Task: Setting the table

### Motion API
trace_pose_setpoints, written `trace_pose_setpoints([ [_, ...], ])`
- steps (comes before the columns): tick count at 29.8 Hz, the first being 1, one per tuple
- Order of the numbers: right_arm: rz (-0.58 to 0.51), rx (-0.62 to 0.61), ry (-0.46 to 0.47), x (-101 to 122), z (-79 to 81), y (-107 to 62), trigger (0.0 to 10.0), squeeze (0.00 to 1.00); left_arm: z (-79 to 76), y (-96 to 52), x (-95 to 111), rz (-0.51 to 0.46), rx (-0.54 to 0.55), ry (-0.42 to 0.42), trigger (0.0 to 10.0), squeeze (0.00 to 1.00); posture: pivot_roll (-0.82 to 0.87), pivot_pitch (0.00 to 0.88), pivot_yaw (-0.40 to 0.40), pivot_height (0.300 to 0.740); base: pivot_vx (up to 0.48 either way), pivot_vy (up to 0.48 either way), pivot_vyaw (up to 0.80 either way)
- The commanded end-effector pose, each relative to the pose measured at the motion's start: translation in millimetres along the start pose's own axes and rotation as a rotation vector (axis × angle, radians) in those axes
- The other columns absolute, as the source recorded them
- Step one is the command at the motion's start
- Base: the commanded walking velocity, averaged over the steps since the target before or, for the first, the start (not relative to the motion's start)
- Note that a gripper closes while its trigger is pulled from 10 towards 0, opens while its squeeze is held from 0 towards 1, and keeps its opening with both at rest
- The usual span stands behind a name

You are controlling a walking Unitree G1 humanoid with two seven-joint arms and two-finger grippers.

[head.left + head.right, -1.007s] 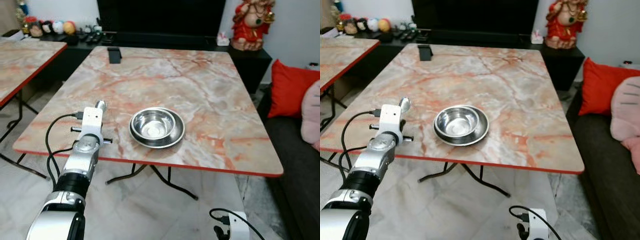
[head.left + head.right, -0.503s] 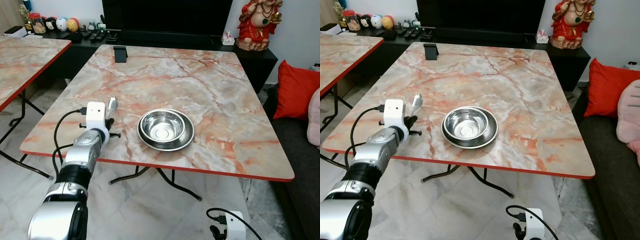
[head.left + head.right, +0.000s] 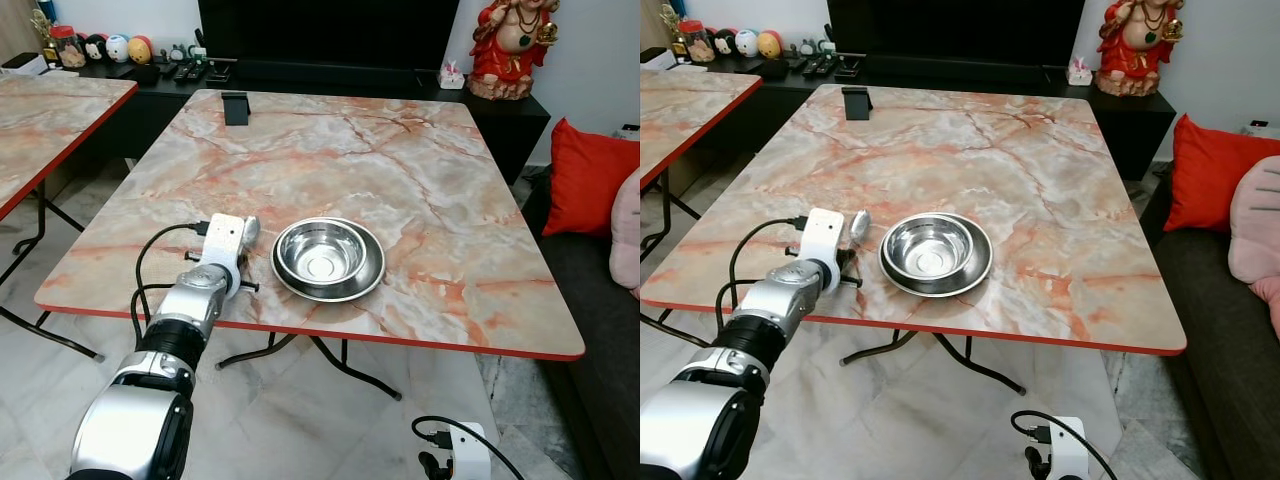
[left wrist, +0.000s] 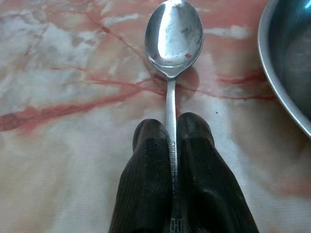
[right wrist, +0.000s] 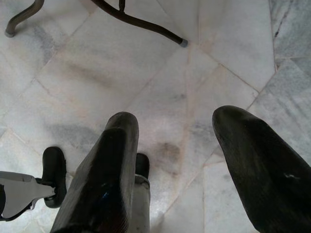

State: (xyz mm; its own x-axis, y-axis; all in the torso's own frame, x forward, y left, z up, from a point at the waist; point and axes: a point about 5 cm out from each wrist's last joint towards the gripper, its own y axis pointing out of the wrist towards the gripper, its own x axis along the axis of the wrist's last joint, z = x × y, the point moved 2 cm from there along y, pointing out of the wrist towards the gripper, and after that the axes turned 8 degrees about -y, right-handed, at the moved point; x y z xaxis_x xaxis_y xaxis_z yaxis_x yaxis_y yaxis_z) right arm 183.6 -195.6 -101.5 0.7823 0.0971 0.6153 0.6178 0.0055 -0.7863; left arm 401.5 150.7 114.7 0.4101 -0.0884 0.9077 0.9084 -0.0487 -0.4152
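Spoon (image 4: 173, 46) handle pinched in left tool (image 4: 171, 127), beside bowl (image 3: 327, 257).

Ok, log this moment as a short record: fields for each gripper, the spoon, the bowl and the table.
left gripper: shut on the spoon's handle, over the table's near left part
right gripper: open, hanging idle over the floor
spoon: held low over the marble, bowl end forward, just left of the steel bowl
steel bowl: upright, empty, near the front edge
table: pink marble top, red rim

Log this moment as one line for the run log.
left gripper: shut on spoon | spoon: beside steel bowl | right gripper: open, idle
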Motion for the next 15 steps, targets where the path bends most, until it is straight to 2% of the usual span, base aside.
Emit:
trace_pose_setpoints([
  [1,0.008,0.003,0.002,-0.9,-1.0,-0.1,10.0,0.00,-3.8,0.7,1.3,-0.002,0.006,0.000,10.0,0.00,0.02,0.000,-0.065,0.740,0.000,0.000,0.00],
  [6,0.008,0.003,0.002,-1.3,-1.4,-0.3,10.0,0.00,-1.9,1.1,-1.6,0.006,0.040,-0.013,10.0,0.00,0.02,0.000,-0.065,0.740,0.000,0.000,0.00],
  [15,0.005,-0.031,0.000,-0.9,-4.2,-0.5,10.0,0.00,-3.0,2.4,-0.1,-0.007,0.061,-0.121,10.0,0.00,0.02,0.000,-0.063,0.740,0.000,0.000,0.00],
])
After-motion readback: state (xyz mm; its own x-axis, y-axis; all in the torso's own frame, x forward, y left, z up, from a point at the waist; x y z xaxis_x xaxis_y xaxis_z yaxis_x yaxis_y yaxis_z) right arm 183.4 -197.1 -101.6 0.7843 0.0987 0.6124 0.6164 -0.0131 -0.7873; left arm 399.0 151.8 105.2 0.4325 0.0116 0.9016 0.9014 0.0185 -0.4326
